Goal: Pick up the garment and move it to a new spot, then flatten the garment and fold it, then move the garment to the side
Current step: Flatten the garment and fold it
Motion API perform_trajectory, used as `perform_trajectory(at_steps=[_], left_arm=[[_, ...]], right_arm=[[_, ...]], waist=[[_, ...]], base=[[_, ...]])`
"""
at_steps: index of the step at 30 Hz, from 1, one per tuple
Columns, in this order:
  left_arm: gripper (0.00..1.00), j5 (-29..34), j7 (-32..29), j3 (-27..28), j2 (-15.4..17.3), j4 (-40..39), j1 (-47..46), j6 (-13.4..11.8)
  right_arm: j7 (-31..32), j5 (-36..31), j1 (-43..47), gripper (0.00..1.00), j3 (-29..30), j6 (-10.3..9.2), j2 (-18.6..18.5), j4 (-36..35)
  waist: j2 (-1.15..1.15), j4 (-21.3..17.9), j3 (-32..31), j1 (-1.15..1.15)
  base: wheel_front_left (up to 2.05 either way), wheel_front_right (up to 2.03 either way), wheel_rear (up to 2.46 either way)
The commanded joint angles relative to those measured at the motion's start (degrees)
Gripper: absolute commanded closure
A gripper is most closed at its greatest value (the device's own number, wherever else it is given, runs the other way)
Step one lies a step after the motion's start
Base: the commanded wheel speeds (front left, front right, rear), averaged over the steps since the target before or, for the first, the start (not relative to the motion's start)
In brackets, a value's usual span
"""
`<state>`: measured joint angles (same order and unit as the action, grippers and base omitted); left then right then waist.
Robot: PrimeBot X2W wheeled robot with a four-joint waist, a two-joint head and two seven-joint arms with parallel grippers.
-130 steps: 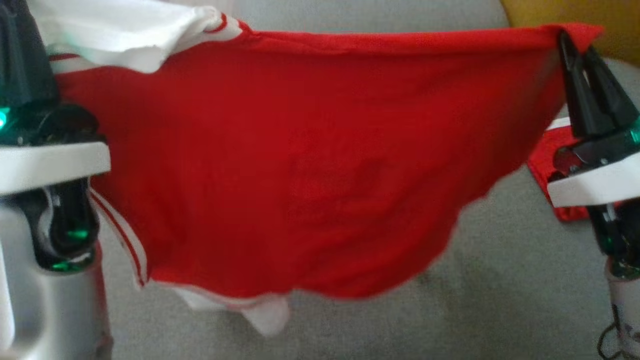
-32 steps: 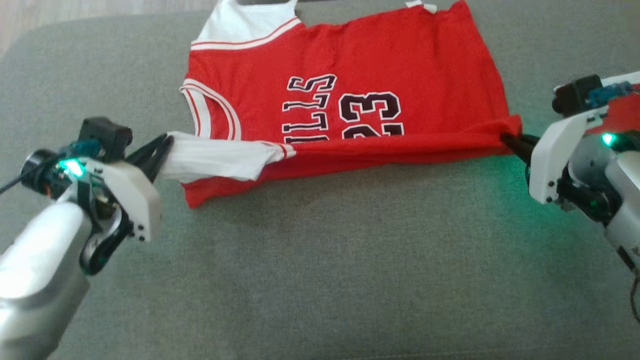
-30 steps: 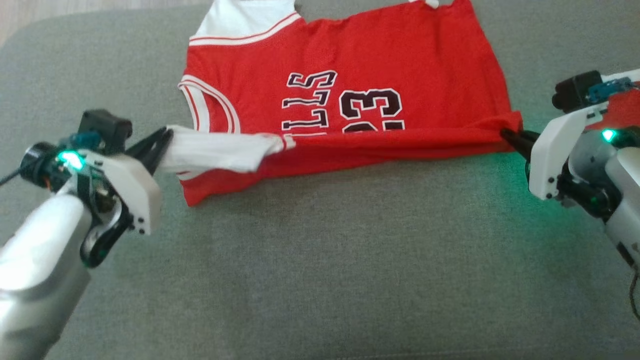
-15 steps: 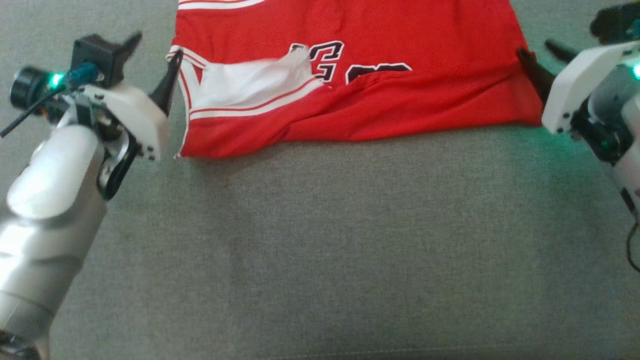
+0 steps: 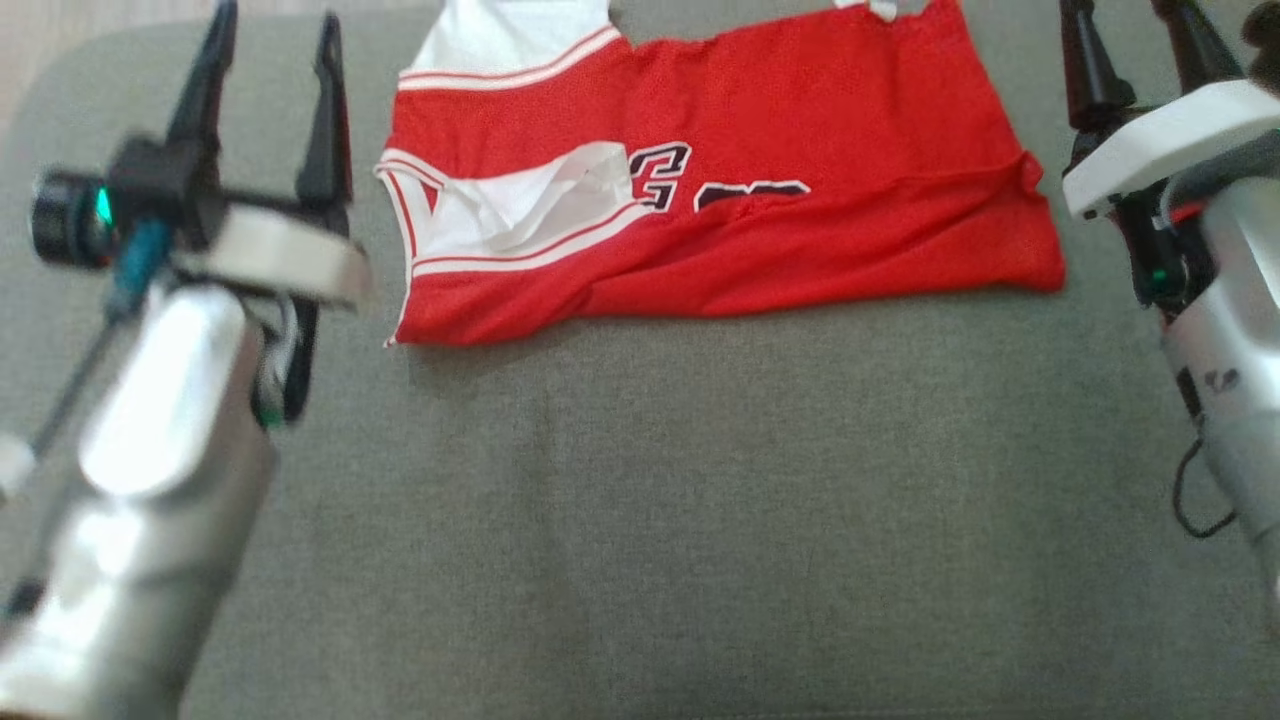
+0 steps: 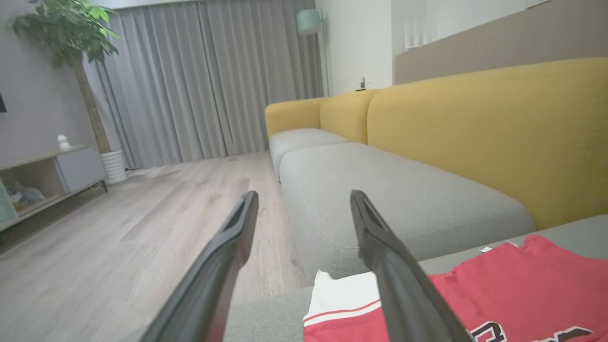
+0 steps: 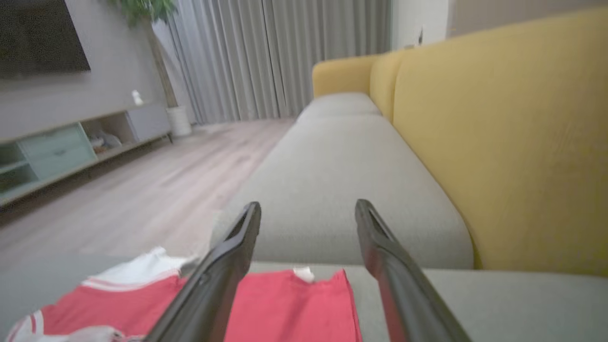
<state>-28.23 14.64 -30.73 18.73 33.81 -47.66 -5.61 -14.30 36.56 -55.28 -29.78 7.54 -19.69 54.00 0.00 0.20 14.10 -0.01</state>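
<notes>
Grey sofa cushion: first fold laid and released.
Your left tool and right tool have just let go and stand spread, lifted clear. The garment lies half-folded by the cushion's far edge, likely ready for another fold.

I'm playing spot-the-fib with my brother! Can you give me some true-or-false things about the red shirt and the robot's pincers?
1. The red basketball jersey with white trim lies on the grey fabric sofa cushion. True.
2. The left pincer is squeezing the jersey. False: its fingers are spread apart and hold nothing.
3. The right pincer is open. True.
4. The sofa's backrest is green. False: it is yellow.
5. The jersey is folded over, hiding part of its black number. True.
</notes>
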Motion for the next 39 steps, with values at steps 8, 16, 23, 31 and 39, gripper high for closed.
perform_trajectory(at_steps=[8, 16, 23, 31, 39], left_arm=[[0.00, 6.46, 0.35, 11.69, -1.04, -17.60, 18.87, -3.82], [0.00, 11.44, 0.35, 18.33, -7.64, -22.93, 34.44, -2.14], [0.00, 14.68, 0.35, 20.14, -9.10, -19.64, 32.71, 1.58], [0.00, 15.12, -1.71, 18.83, -8.60, -4.28, 25.01, 4.04], [0.00, 14.08, -1.09, 18.52, -8.76, 3.15, 19.41, 6.10]], right_arm=[[-0.68, -18.42, 22.73, 0.00, 20.04, -0.05, 9.69, -24.96], [-0.69, -25.76, 41.70, 0.00, 27.33, -0.05, 16.70, -37.20], [-0.69, -23.61, 41.94, 0.00, 26.05, -0.05, 16.80, -38.84], [-0.70, -22.80, 41.03, 0.00, 24.69, -0.05, 16.81, -38.52], [-0.70, -21.94, 39.96, 0.00, 24.32, -0.05, 16.81, -38.16]], waist=[[0.00, -0.42, -3.99, 0.01], [0.00, -1.09, -4.93, 0.01], [0.00, -1.90, -2.82, 0.01], [0.00, -3.06, 0.56, 0.01], [0.00, -4.71, 2.97, 0.01]], base=[[0.00, 0.00, 0.00], [0.00, 0.00, 0.00], [0.00, 0.00, 0.00], [0.00, 0.00, 0.00], [0.00, 0.00, 0.00]])
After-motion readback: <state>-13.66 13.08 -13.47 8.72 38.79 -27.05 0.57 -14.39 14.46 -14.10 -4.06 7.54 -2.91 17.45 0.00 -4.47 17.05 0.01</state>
